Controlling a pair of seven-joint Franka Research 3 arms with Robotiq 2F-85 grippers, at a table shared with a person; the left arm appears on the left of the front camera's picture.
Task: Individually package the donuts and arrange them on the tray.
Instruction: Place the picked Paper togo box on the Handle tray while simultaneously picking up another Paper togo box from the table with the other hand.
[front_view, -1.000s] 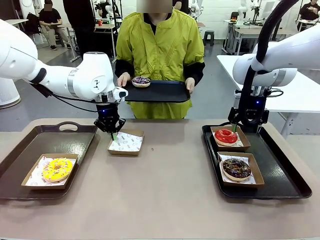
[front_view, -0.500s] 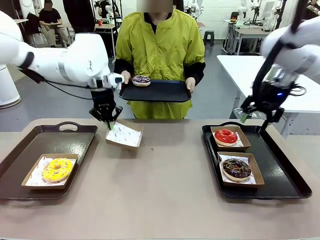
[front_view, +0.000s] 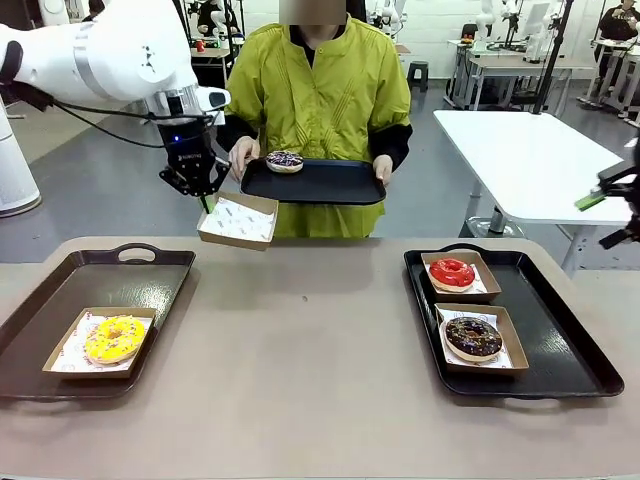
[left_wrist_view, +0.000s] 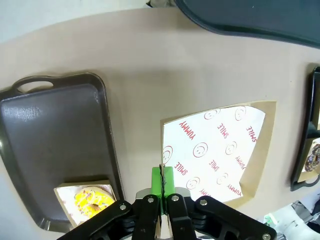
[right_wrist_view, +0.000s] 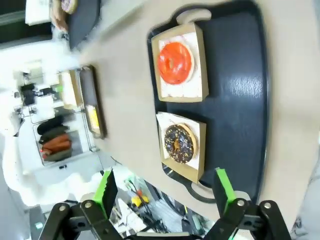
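Observation:
My left gripper (front_view: 204, 196) is shut on the rim of an empty paper-lined cardboard box (front_view: 237, 220), holding it in the air beside the black tray (front_view: 330, 186) the person holds out. On that tray lies the purple-dark sprinkled donut (front_view: 283, 160). The left wrist view shows the pads (left_wrist_view: 162, 181) clamped on the box (left_wrist_view: 220, 150). The yellow donut (front_view: 114, 338) sits boxed on the left tray (front_view: 60, 300). The red donut (front_view: 452, 272) and the chocolate donut (front_view: 473, 336) sit boxed on the right tray (front_view: 560, 330). My right gripper (right_wrist_view: 165, 192) hangs open high to the right of that tray (right_wrist_view: 235, 90).
The person stands at the far side, both hands on the held tray. A white table (front_view: 520, 150) stands behind at the right. The tan tabletop (front_view: 310, 360) stretches bare between the two trays.
My left gripper has lifted the empty box off the table and carried it up toward the person's tray. My right arm has pulled up and away to the right of its tray.

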